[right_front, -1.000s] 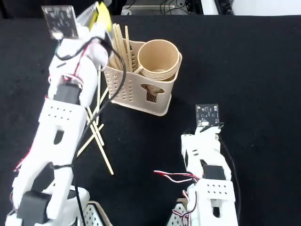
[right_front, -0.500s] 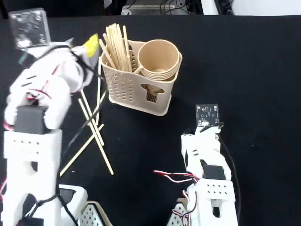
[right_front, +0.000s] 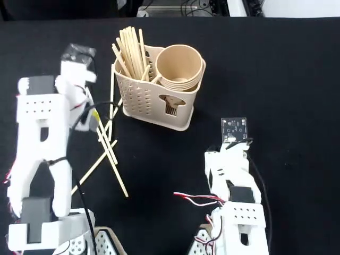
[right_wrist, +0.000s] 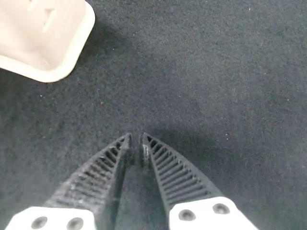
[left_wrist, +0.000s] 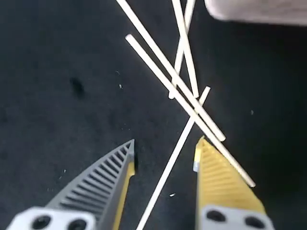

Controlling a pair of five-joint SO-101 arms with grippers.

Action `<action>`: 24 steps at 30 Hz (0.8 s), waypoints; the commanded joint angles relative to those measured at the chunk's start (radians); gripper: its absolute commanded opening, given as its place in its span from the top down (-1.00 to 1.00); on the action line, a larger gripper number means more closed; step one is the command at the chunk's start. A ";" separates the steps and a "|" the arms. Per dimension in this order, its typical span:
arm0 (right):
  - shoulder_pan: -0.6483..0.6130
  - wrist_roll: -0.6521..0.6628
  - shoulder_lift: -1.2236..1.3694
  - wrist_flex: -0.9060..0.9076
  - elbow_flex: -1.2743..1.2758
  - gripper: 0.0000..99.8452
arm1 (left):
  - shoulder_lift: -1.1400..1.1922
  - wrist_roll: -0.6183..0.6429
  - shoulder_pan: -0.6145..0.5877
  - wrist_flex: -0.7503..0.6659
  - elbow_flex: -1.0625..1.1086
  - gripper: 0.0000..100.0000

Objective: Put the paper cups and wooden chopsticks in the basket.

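Stock partly stowed.
High view: tan paper cups [right_front: 179, 66] are nested in beige perforated plastic basket [right_front: 154, 101]. Left wrist view: pale wooden chopsticks [left_wrist: 165, 81] are crossed ahead of spread, empty left claw [left_wrist: 166, 140], one lying between its jaws for pickup. Right wrist view: right claw [right_wrist: 135, 136] is closed, empty, parked.

Black counter [right_front: 287, 69], beige basket [right_front: 151, 103] standing toward its far side, loose wooden chopsticks [right_front: 113, 162] lying crossed just beside the basket.
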 commanded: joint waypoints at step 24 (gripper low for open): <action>-0.014 0.011 -0.015 0.003 -0.001 0.92 | 0.098 -0.186 0.088 -0.632 0.599 0.93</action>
